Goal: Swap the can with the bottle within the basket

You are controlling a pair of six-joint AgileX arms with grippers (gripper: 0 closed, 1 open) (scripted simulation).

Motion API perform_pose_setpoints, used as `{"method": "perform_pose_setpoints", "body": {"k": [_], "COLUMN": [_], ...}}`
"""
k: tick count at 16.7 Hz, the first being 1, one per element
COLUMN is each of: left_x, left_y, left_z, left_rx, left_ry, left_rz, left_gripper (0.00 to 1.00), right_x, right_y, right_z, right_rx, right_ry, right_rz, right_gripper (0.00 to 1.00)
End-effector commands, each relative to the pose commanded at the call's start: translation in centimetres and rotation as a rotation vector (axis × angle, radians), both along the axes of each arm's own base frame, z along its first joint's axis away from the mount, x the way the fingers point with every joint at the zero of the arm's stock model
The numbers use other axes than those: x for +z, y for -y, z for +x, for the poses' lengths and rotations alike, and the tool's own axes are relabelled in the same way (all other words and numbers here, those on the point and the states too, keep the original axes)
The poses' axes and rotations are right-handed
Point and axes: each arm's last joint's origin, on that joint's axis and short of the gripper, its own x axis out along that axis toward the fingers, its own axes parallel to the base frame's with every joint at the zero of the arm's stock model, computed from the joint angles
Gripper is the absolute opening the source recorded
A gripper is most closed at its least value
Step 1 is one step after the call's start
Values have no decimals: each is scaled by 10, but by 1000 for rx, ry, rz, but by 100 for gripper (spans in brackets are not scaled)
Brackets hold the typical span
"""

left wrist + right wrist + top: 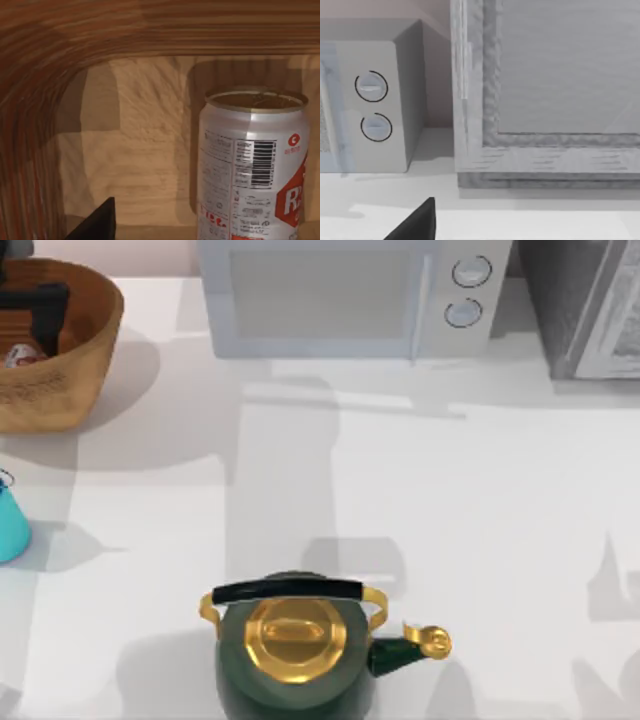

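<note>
Left jaws in basket on white table

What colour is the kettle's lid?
Gold; the kettle's lid shows best in the top view, on its dark green body.

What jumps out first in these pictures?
A dark green and gold kettle stands at the table's near edge, about mid-width. At the far left, the left hand is down inside a wicker basket, beside a silver, red-labelled can. A teal container stands outside, in front of the basket. The right arm faces the grey cabinet.
</note>
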Motion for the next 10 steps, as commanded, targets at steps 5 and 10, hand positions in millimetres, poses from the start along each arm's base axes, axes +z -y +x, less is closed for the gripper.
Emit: {"method": "perform_pose_setpoints", "body": {"k": [5, 10], "left_x": [-22, -45], "left_y": [0, 1], "left_z": [6, 3], "left_rx": [1, 1], "left_ry": [3, 5], "left_rz": [0, 0], "left_gripper": [100, 100], "right_x": [0, 0], "right_y": [0, 0], "right_z": [0, 0], "right_rx": [0, 0], "right_ry": [0, 0], "right_rz": [0, 0], "right_gripper": [100, 100]}}
